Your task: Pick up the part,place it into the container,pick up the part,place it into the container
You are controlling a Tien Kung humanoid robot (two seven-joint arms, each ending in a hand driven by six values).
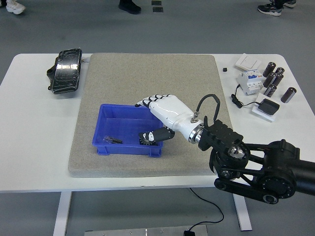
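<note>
Though small, the gear (pixel 144 139) looks heavy, rigid steel; right hand (pixel 165 115) released above blue bin (pixel 110 110); grip across toothed rim.

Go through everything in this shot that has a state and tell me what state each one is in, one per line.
right hand: fingers spread over the bin, holding nothing
gear: lying inside the bin, by the thumb
blue bin: open-topped, holding the gear and a small dark part
small dark part: lying on the bin floor
grey mat: flat under the bin
black pouch: lying on the table
</note>
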